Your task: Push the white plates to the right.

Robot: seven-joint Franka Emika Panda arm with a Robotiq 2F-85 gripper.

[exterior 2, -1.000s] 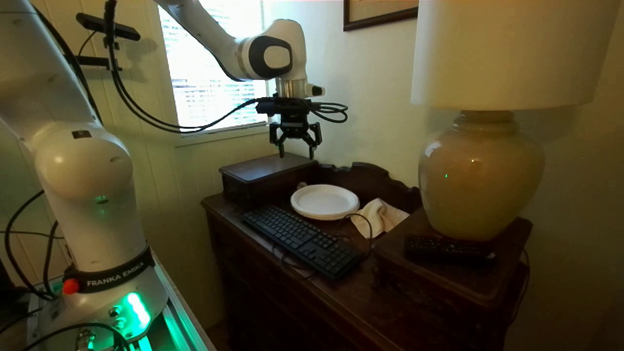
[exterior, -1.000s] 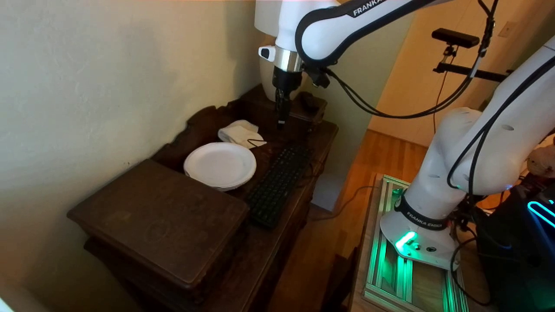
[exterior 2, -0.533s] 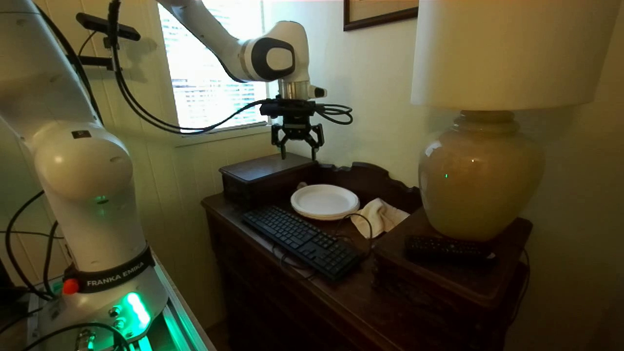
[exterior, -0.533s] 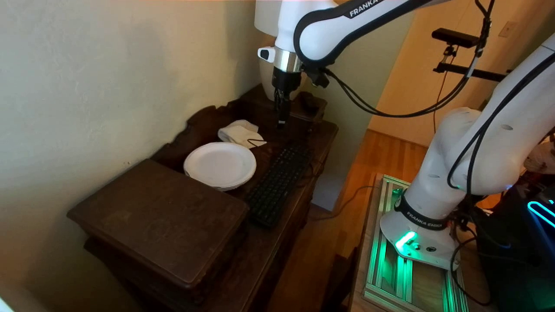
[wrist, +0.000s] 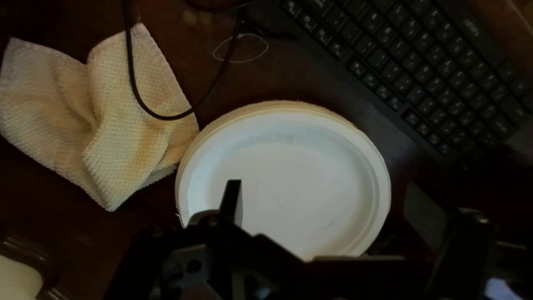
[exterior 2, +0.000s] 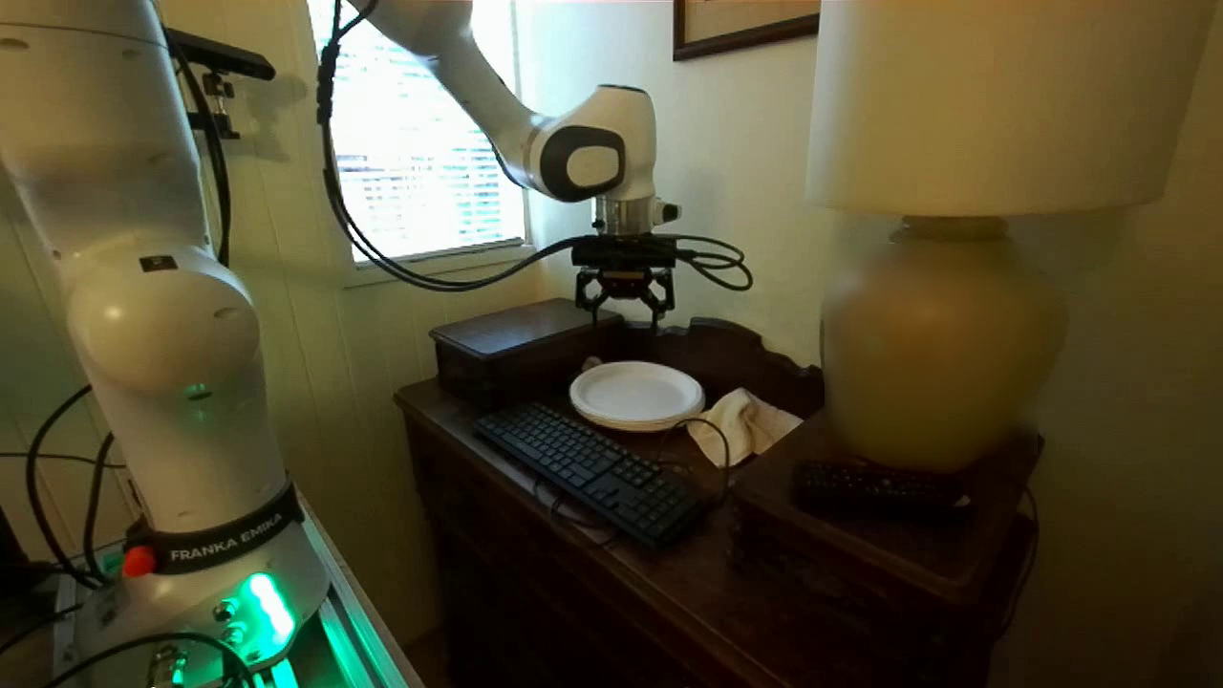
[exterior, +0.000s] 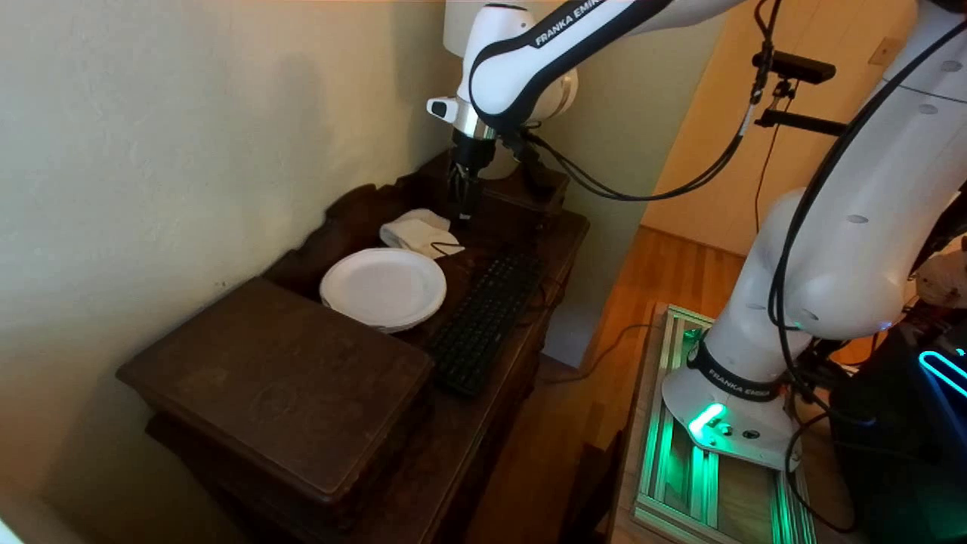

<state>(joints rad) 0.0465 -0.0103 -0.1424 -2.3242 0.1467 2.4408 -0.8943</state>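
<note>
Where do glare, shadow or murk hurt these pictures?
In an exterior view, the window largely blown out; in an exterior view, soft shadow on the wall, the keyboard sunk in gloom; in the wrist view, the gripper near black, the plates bright.

White plates (wrist: 291, 183) beside pale cloth (wrist: 106, 125)

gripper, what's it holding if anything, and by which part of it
Nothing is held: the gripper hangs open, jaws apart and clear of the white plates.
</note>
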